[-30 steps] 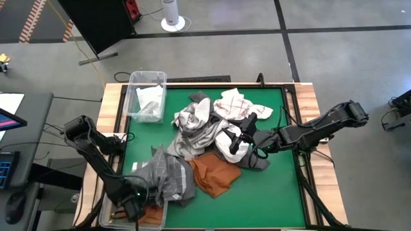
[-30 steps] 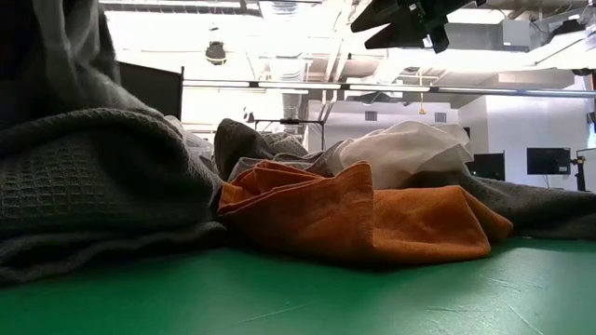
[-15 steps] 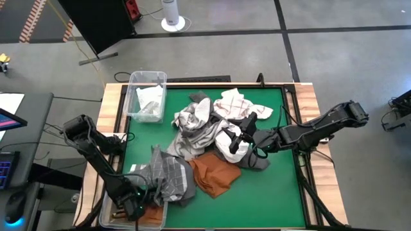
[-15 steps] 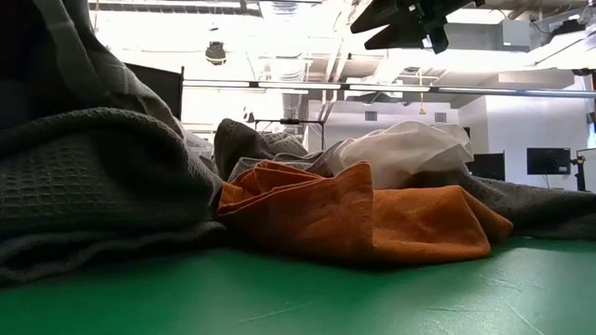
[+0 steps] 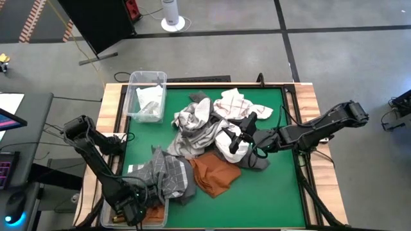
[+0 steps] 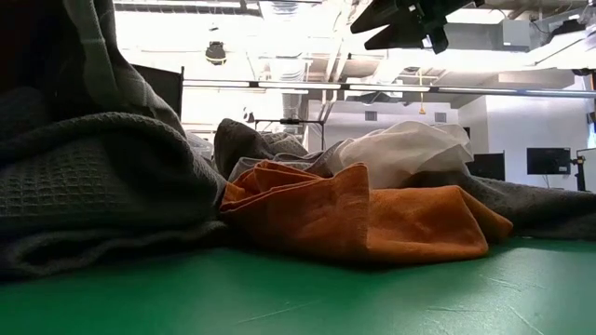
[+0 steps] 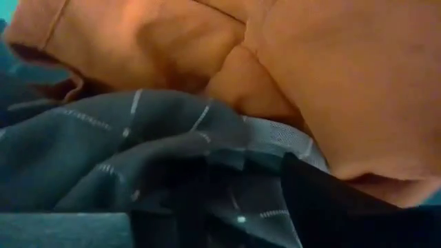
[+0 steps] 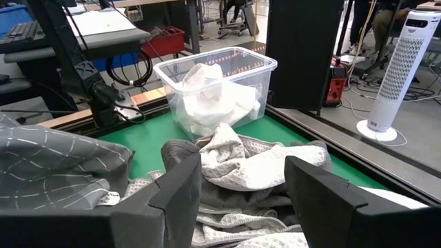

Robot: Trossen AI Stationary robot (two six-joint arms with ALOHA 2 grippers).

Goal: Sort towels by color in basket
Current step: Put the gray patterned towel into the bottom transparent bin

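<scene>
Towel pile [image 5: 212, 138] heaped mid green table [image 5: 276, 192]. Dark grey checked towel [image 5: 164, 179] draped over near-left bin [image 5: 106, 212], orange towel inside; left gripper [image 5: 128, 210] there, grip unclear. Right gripper [image 5: 241, 135] spread, empty, above pile.

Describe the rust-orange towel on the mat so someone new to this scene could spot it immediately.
Start at the green table mat and find the heap of towels in its middle. At the heap's near edge, just right of the dark grey checked towel hanging from the near-left bin, lies the rust-orange towel. It is the only warm-coloured cloth lying on the mat; its neighbours are grey or white.
</scene>
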